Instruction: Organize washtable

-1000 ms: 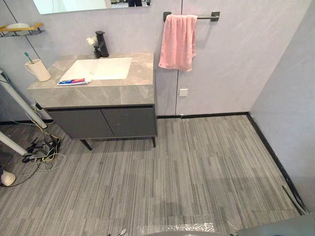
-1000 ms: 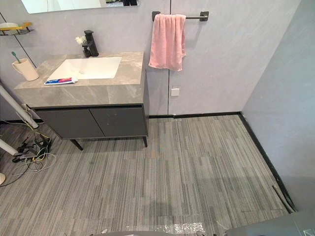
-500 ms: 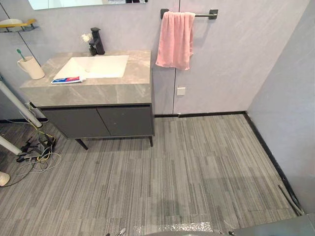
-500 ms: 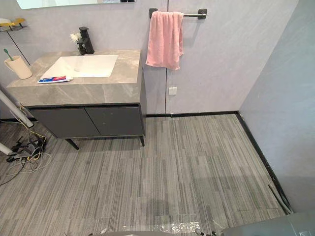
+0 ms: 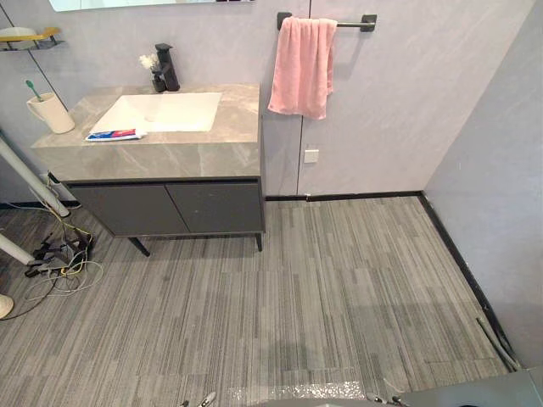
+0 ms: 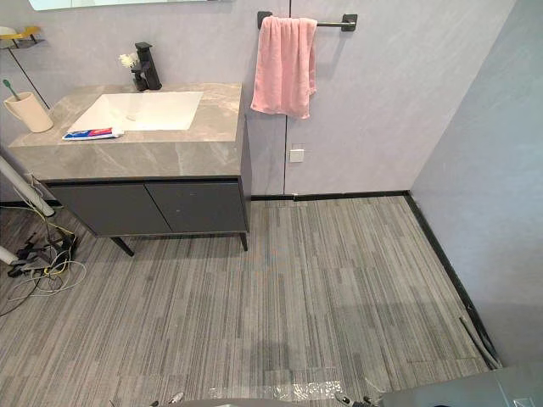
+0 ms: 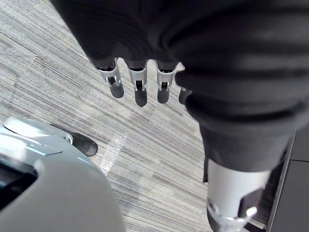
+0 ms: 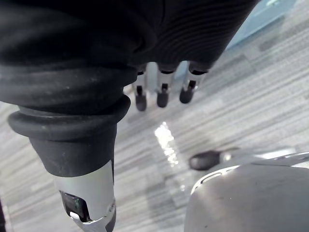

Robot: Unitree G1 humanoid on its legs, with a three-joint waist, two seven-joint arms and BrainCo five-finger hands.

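Toothpaste tube (image 5: 114,134) laid flat on counter (image 5: 170,157), just beside front of sink (image 5: 170,110). Cup (image 5: 51,114) with toothbrush (image 5: 31,87) stood at counter's left end. Pink towel (image 5: 301,64) hung on rail (image 5: 352,24). Left robot hand (image 7: 138,87) and right robot hand (image 8: 162,94) held over floor (image 5: 339,280), fingers straight and apart, nothing gripped.

A pink towel (image 5: 301,64) hung over a dark bar (image 5: 355,25) on the far wall, right of centre. Below it, a small white wall plate (image 5: 311,156) sat above the black skirting (image 5: 365,197). Grey striped flooring (image 5: 339,280) covered the near ground. At the far left, a yellow shelf (image 5: 30,36) was fixed high on the wall, and tangled cables (image 5: 61,263) lay on the floor.
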